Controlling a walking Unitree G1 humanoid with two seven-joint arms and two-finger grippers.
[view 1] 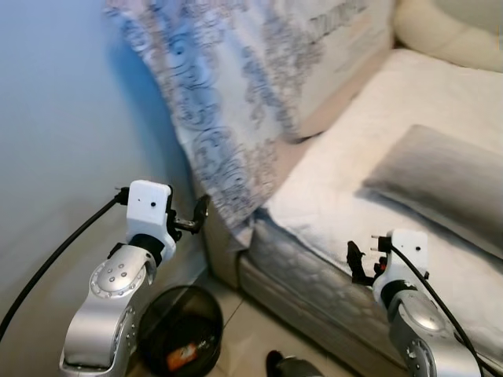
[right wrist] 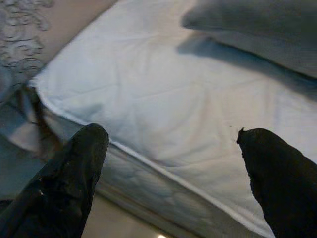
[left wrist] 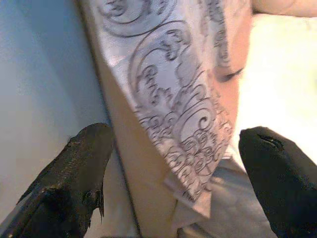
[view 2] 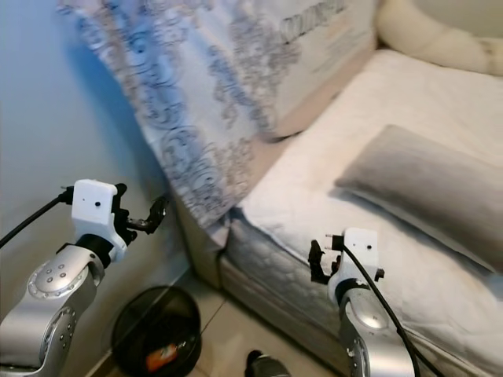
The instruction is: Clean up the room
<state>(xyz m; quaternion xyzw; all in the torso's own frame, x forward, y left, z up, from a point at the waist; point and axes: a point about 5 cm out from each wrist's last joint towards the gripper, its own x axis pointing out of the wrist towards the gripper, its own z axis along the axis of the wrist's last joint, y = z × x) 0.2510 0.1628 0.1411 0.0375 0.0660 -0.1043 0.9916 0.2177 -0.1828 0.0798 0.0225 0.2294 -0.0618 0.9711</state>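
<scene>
A paisley-patterned quilt hangs bunched at the head of the bed, against the blue wall, with its lower corner drooping over the mattress edge. My left gripper is raised close to that corner, open, with nothing between its fingers. My right gripper hovers over the near edge of the white sheet, open and empty. A grey pillow lies on the bed to the right.
A black waste bin stands on the floor below my left arm, with an orange item inside. A dark object lies on the tiled floor by the bed. A cream cushion sits at the far right. The blue wall is close on the left.
</scene>
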